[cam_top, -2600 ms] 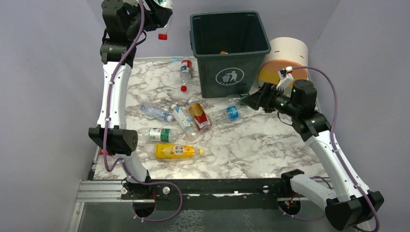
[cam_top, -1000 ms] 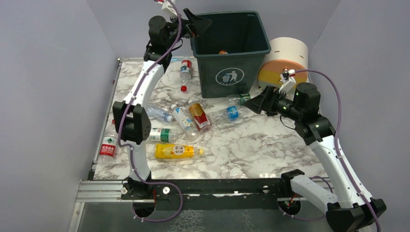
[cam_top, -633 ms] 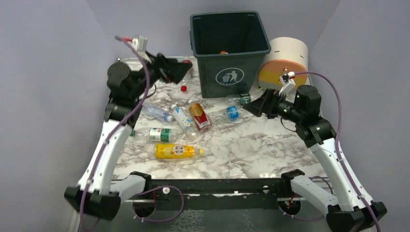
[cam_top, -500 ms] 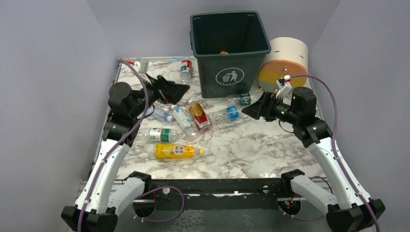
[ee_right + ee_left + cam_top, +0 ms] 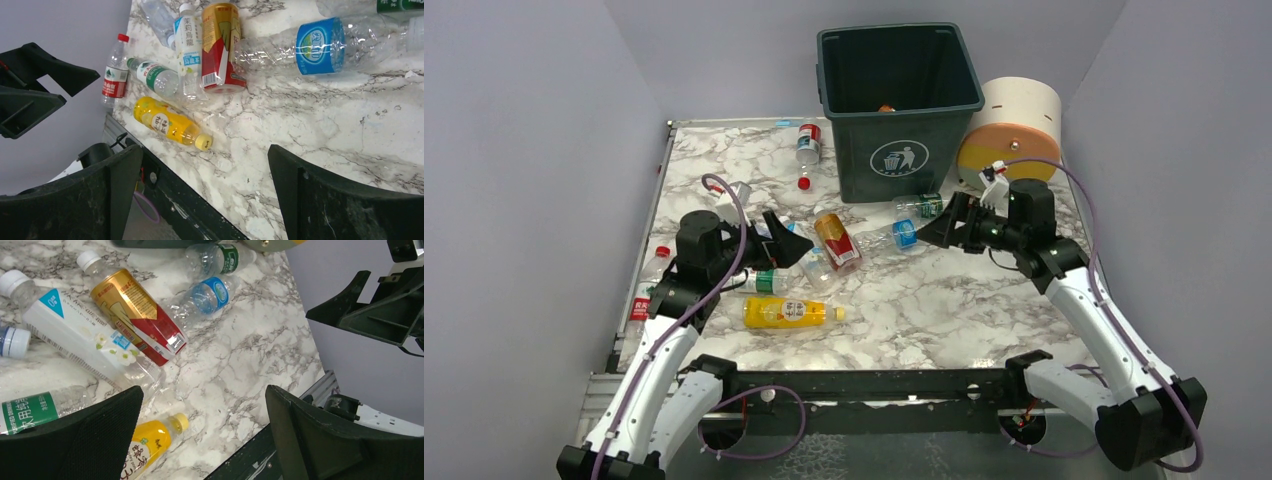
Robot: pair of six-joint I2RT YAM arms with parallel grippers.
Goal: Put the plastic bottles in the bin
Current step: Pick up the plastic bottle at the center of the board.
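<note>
Several plastic bottles lie on the marble table. A yellow-orange one (image 5: 786, 313) (image 5: 145, 445) (image 5: 167, 123) is nearest the front. A red-and-gold one (image 5: 836, 240) (image 5: 135, 315) (image 5: 221, 45) and a white-labelled one (image 5: 809, 262) lie in the middle. A clear blue-labelled one (image 5: 894, 235) (image 5: 305, 47) lies just left of my right gripper (image 5: 929, 228) (image 5: 205, 190), which is open and empty. My left gripper (image 5: 789, 245) (image 5: 205, 430) hangs open and empty over the middle bottles. The dark green bin (image 5: 900, 110) stands at the back.
A cream-and-orange cylinder (image 5: 1016, 125) stands right of the bin. A green-labelled bottle (image 5: 921, 207) lies at the bin's foot, a red-labelled one (image 5: 808, 143) with a red cap (image 5: 803, 183) to its left. Another red-labelled bottle (image 5: 648, 290) lies along the table's left edge.
My left arm has swung down from the bin's rim to above the middle bottles, still open. My right gripper has opened wider and come down a little beside the blue-labelled bottle.
</note>
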